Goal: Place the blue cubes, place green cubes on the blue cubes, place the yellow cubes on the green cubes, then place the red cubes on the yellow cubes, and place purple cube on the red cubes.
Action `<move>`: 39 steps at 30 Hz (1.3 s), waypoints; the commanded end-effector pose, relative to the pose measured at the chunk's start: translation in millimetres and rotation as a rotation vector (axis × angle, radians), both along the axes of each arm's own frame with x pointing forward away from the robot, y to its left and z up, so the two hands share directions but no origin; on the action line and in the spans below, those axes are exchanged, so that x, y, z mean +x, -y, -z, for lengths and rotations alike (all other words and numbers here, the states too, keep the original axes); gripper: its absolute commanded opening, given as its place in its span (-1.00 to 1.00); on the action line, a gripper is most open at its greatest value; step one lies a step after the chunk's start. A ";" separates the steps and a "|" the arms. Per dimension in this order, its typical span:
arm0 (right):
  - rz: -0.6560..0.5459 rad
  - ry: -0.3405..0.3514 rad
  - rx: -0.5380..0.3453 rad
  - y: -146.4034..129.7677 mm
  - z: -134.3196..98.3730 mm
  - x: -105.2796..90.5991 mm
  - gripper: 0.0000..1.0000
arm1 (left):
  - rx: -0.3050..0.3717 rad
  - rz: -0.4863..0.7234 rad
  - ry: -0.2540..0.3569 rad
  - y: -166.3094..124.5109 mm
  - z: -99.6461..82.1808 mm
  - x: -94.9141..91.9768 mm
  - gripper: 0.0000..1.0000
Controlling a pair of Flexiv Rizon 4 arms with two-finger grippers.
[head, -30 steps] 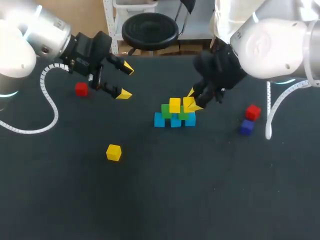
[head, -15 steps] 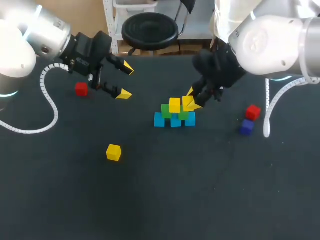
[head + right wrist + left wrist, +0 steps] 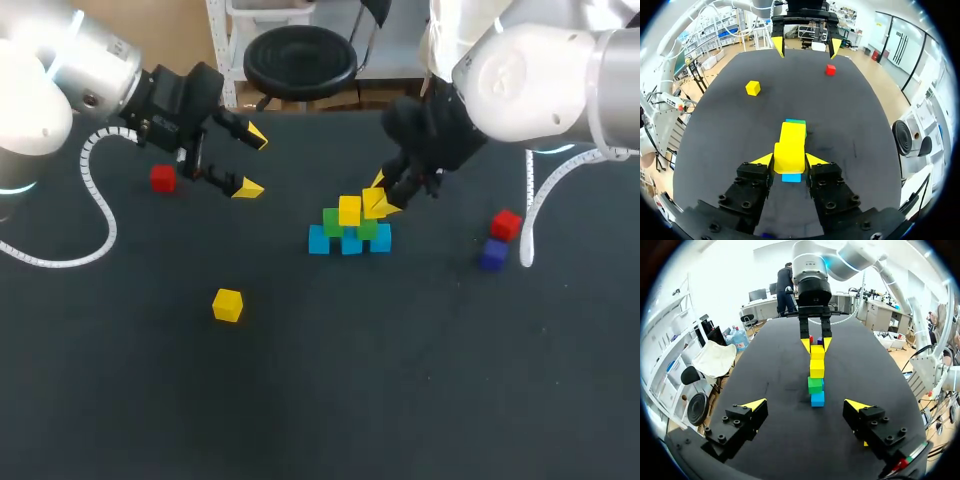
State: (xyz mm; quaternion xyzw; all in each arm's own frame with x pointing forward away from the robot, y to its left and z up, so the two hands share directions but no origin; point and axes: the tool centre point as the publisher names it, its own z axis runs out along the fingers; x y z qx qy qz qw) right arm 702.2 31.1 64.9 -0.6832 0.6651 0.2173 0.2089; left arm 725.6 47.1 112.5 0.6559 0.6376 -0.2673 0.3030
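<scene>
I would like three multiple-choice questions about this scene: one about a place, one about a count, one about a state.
1. Where is the purple cube?
A) on a green cube
B) close beside a red cube
C) on a yellow cube

2. How many red cubes are there?
A) one
B) two
C) four

3. The left pincer is:
A) open
B) shut on a blue cube
C) shut on a green cube

Answers:
1 B: it lies next to that red cube.
2 B: a second red cube lies near the left pincer.
3 A: its fingers stand apart with nothing between them.

Black table [image 3: 400,380] — blue cubes [image 3: 318,240], green cubes [image 3: 331,222], yellow cubes [image 3: 227,304], red cubes [image 3: 163,178], one purple cube [image 3: 492,254].
</scene>
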 end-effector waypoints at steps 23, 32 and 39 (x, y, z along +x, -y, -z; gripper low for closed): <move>-0.013 -0.003 -0.001 -1.8 3.1 12.6 -1.00 | 0.001 0.001 -0.002 0.1 0.1 0.9 1.00; -0.014 -0.007 -0.005 -2.8 4.7 15.7 -1.00 | 0.001 0.001 -0.002 0.1 0.1 0.9 1.00; -0.012 -0.006 -0.008 -3.2 5.3 17.5 -1.00 | 0.001 0.001 -0.002 0.1 0.1 0.9 1.00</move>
